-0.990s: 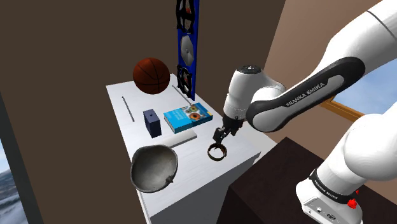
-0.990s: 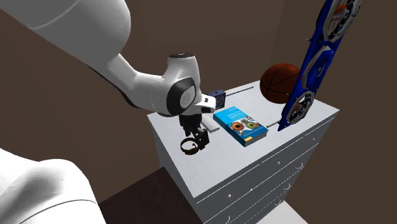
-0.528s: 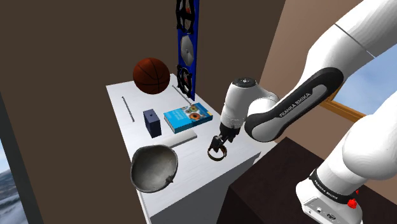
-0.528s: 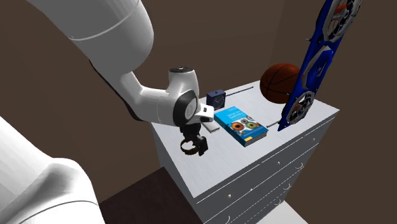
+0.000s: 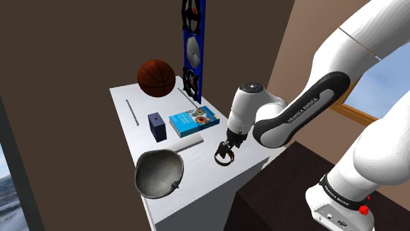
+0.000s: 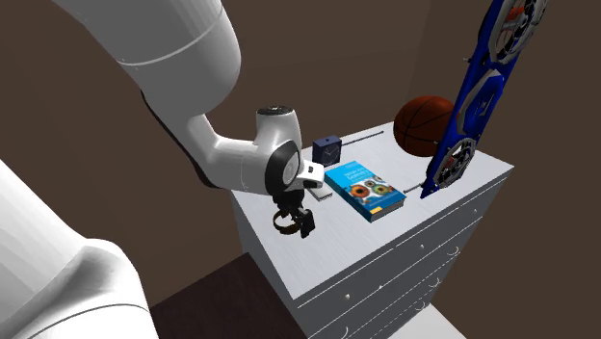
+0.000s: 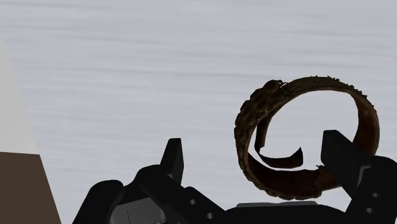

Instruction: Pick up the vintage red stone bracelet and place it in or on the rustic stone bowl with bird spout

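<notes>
The bracelet (image 5: 223, 159) is a dark brown ornate ring lying on the white dresser top (image 5: 204, 174), near its front edge. My gripper (image 5: 226, 151) is down at the bracelet, fingers apart. In the wrist view the bracelet (image 7: 253, 121) lies off to one side of the open gripper (image 7: 256, 156); one fingertip (image 7: 340, 156) overlaps the ring's rim, the other (image 7: 172, 158) stands well away from it. The grey stone bowl (image 5: 158, 173) sits to the shoulder view's left of the bracelet. From the second exterior view, the gripper (image 6: 295, 221) hovers over the bracelet (image 6: 282, 224).
A blue book (image 5: 193, 121), a dark blue box (image 5: 157, 126) and a white bar (image 5: 187, 142) lie behind the bracelet. Farther back are a basketball (image 5: 156, 77) and a tall blue board (image 5: 193, 46) against the wall. The dresser's edge drops off close to the bracelet.
The arm has lowered the gripper onto the bracelet's spot and the forearm has come down and forward. The bracelet and bowl have not moved.
</notes>
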